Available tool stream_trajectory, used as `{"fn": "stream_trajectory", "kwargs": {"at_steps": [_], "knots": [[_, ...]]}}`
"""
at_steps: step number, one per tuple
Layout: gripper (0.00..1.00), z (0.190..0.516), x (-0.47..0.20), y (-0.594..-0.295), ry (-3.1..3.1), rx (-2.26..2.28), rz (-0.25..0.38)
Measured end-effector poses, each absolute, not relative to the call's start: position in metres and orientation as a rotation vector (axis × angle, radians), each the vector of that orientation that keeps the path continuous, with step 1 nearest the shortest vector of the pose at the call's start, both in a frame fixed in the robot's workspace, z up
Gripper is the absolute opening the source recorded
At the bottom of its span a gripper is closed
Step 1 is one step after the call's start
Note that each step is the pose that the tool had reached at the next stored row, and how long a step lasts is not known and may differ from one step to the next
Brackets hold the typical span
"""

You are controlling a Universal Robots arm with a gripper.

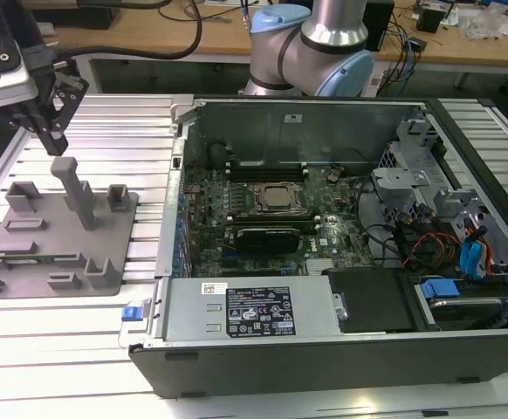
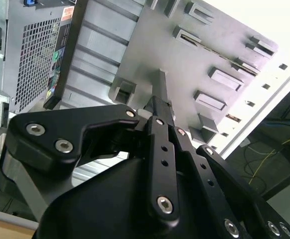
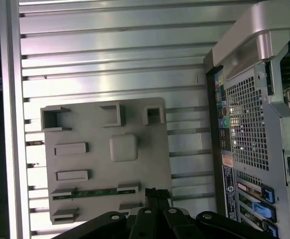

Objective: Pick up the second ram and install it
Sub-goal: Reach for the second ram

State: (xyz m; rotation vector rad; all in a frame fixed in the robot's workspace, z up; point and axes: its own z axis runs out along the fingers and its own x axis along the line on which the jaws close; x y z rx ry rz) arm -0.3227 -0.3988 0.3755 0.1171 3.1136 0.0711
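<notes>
Lab: slotted aluminium table [image 1: 341,401], cabled workbench [image 1: 149,39] (opened computer [image 1: 324,227]).

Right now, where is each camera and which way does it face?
Exterior view: off the arm, looking down over computer case and grey tray; arm, hand show.
First wrist view: on the arm, facing down at the tray; hand shows.
Second wrist view: on the arm, looking along the hand to the tray.
All share tray and hand.

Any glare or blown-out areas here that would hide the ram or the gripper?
Exterior view: glare washes the table along its near edge, and the gripper is plainly lit. Second wrist view: the area beyond the grey fixture is blown white. First wrist view: bright bands cross the table, and the ram is evenly lit on the fixture.
</notes>
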Motion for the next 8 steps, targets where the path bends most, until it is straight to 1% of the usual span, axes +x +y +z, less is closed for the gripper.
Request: {"fn": "stream_trajectory", "kwargs": {"at_steps": [8], "knots": [[0.08,0.3730,-0.3292,-0.3989,3.114,0.117,0.071]]}}
